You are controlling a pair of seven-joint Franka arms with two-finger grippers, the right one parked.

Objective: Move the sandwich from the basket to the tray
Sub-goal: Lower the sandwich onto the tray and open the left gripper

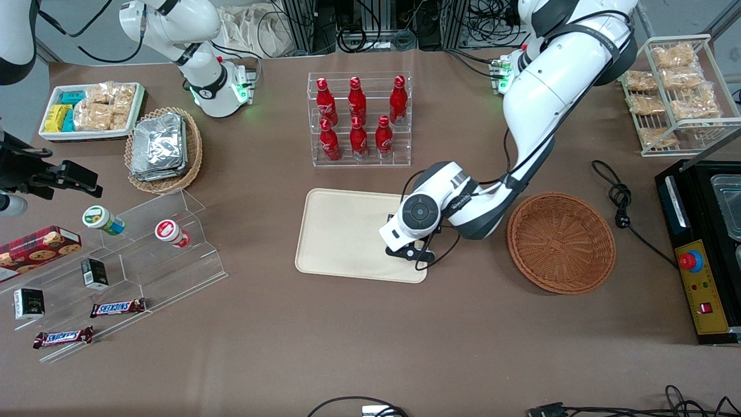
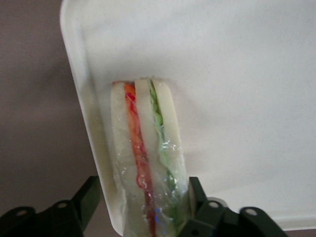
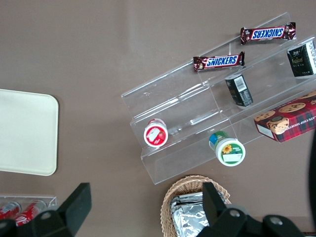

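Over the tray (image 2: 237, 74), sandwich (image 2: 148, 163) between spread gripper (image 2: 145, 207) jaws.

Pale sandwich (image 2: 148, 163) striped orange-red and green; cream tray (image 1: 341, 231).

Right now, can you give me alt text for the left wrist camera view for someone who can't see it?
A clear-wrapped triangular sandwich with orange-red and green filling rests on the cream-beige plastic tray, close to its rounded rim, brown table alongside. The black end effector straddles the sandwich, one finger against the wrap, the other standing apart.
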